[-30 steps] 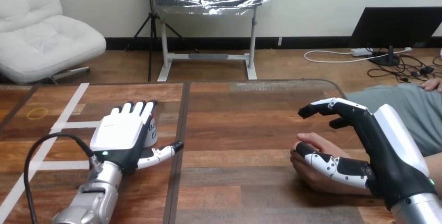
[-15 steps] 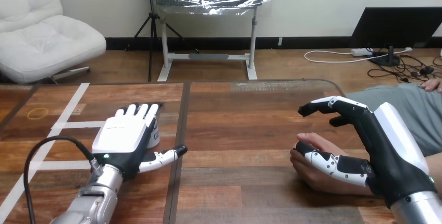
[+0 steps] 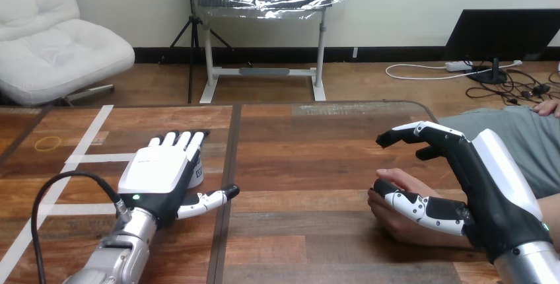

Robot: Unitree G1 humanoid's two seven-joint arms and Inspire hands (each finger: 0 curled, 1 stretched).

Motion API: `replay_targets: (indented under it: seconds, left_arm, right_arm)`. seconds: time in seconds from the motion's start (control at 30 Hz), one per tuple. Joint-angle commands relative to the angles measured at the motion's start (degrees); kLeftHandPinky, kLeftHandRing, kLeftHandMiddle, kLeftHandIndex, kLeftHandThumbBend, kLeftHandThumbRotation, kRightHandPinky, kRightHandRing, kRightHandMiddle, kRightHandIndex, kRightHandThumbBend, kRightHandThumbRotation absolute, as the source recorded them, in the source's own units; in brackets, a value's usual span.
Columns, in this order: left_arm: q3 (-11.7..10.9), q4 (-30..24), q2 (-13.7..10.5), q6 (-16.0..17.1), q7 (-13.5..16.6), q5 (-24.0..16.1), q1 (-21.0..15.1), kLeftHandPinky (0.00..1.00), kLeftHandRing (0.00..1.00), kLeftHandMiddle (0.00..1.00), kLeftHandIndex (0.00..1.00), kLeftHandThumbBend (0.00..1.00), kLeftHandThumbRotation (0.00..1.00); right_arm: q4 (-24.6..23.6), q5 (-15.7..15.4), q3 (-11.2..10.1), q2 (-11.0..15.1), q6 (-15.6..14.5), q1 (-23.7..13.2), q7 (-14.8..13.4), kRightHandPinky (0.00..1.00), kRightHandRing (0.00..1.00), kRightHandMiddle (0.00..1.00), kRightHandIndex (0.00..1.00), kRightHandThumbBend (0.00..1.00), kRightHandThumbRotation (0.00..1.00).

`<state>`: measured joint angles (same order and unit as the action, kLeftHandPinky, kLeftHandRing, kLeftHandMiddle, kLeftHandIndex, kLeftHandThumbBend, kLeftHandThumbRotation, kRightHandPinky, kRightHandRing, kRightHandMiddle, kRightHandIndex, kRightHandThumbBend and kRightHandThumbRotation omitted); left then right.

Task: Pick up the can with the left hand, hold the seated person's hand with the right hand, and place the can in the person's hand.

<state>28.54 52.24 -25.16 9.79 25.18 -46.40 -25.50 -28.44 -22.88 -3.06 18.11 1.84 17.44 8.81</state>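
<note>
The can (image 3: 197, 173) stands on the wooden table (image 3: 304, 165) toward 8 o'clock. Most of it is hidden behind the left hand (image 3: 158, 172), leaving only a white-and-blue sliver at the 3 o'clock edge of the fingers. That hand is released, with fingers straight toward 12 o'clock and the thumb splayed toward 3; I cannot tell whether the palm touches the can. A drinks can is probably light, thin-walled and smooth, so it could dent under a hard squeeze or slip from a loose one. The best hold looks like the middle of the side wall, fingers on one side and thumb opposite. Its top is out of sight, so I cannot tell whether it is opened or what it holds. At 4 o'clock the person's hand (image 3: 399, 226) rests on the table. The right hand (image 3: 485, 195) is unclenched over it, fingers arched above and thumb lying across it, not closed round it.
</note>
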Motion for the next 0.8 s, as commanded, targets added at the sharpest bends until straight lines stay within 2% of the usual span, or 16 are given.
replay_targets:
  seconds: [0.0,0.77]
  left_arm:
    - [-0.46,-4.1,-1.88,-0.63,-0.51,-0.41,-1.22,1.0,1.0,1.0,1.0,0.67,1.0]
    - [-1.03,-7.63,-2.93,-1.65,-2.61,-0.3,0.2,1.0,1.0,1.0,1.0,0.67,1.0]
  right_arm:
    - [-1.69,0.52,-0.76,0.68,0.19,-3.87,-0.03,0.72,0.8,0.77,0.66,0.55,0.0]
    - [-1.57,0.19,-0.68,0.72,0.14,-4.01,0.01,0.72,0.8,0.77,0.66,0.55,0.0]
